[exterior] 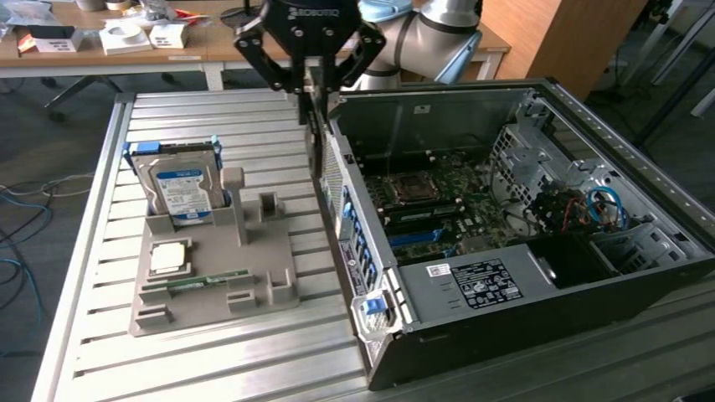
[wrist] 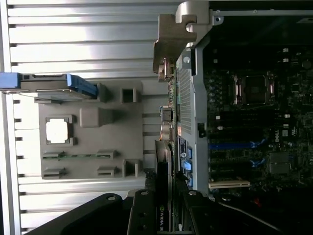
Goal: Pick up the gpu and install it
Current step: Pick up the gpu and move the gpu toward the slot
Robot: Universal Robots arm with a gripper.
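Slatted table [exterior: 223, 343], gpu [exterior: 318, 126] vertical, bracket [wrist: 170, 46] upright

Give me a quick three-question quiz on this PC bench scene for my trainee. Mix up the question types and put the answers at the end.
1. True or false: the hard drive lies inside the computer case.
2. What is held between the fingers of the gripper? A the RAM stick, B the gpu, C the hard drive.
3. Fill the gap: the slim green ___ stands on edge in the gray holder, near the square chip.
Key: 1 false, it stands in the gray holder, outside the case. 2 B. 3 RAM stick.
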